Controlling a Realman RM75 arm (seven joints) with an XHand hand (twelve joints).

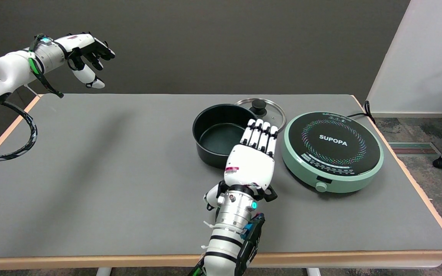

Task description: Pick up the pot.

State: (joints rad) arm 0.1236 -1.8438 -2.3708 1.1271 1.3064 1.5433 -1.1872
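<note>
A black pot point(221, 134) is sitting near the middle of the grey table point(90, 172), open at the top and showing nothing inside. The right hand point(252, 153) is reaching in from the near edge, and its fingers point(260, 134) are lying straight and close together over the pot's right rim (whether they are actually touching the rim or just hovering above it, I cannot tell). They are not wrapping around anything, so the hand is holding nothing; the thumb is sticking out to the left, beside the wrist. A glass lid point(264, 109) with a black knob is lying flat on the table just behind the pot, at its far right side. A round green hot plate point(333, 151) is resting to the right of the pot, close beside it but apart.
</note>
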